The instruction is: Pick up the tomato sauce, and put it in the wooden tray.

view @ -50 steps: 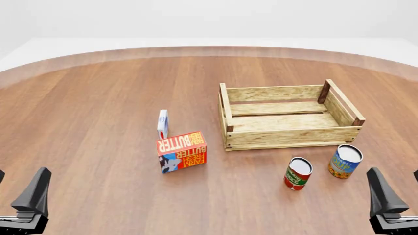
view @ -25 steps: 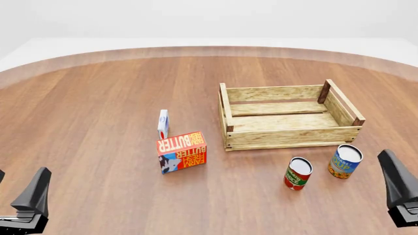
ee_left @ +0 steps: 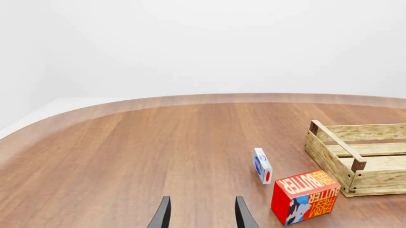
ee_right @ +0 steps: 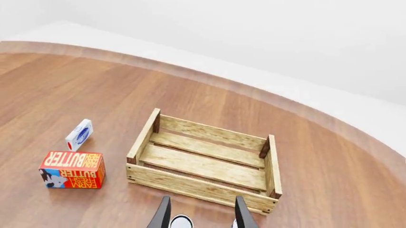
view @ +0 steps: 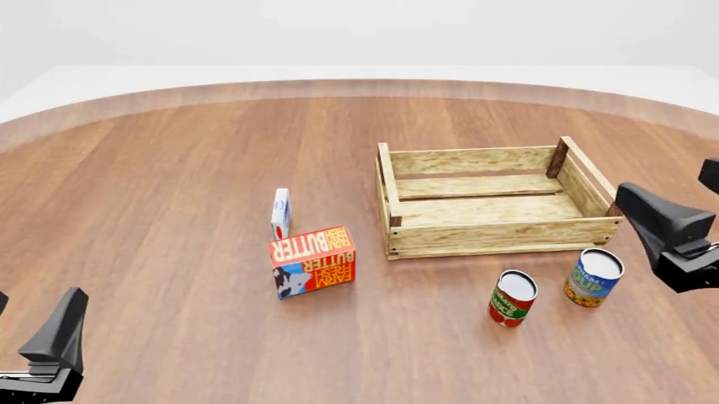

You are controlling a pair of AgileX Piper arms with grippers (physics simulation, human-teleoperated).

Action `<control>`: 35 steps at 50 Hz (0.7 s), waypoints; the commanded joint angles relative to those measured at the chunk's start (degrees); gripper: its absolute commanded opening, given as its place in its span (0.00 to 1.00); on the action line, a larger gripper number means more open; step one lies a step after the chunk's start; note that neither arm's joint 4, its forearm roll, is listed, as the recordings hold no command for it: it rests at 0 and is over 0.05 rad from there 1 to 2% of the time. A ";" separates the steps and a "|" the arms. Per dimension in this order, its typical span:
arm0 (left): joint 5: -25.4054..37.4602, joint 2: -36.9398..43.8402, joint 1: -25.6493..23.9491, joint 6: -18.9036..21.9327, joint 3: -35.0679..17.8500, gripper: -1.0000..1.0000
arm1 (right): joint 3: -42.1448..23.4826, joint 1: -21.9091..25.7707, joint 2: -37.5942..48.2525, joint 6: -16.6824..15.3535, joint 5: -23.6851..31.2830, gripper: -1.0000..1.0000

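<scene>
Fingers on my right gripper [ee_right: 199, 216] and left gripper [ee_left: 201, 216] stand parted, holding nothing. My small red-labelled tomato sauce can [view: 513, 298] stands on the counter [view: 168, 185], just outside the pale slatted wooden tray [view: 500, 236], near its front wall.

Two cans: one tomato sauce [view: 513, 298], one blue-and-yellow can [view: 592, 278]. One wooden tray [view: 500, 237], one butter box [view: 312, 261], one small white carton [view: 279, 213].

round wooden table [view: 168, 185], white backdrop (featureless)
</scene>
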 commanded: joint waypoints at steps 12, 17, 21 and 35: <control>0.00 0.00 0.00 0.00 0.00 1.00 | -3.95 -0.50 19.37 0.80 0.39 1.00; 0.00 0.00 0.00 0.00 0.00 1.00 | -2.88 0.76 23.39 1.87 -2.54 1.00; 0.00 0.00 0.00 0.00 0.00 1.00 | -1.74 1.18 26.83 2.96 -4.71 1.00; 0.00 0.00 0.00 0.00 0.00 1.00 | 2.95 -0.26 35.80 6.18 -12.97 1.00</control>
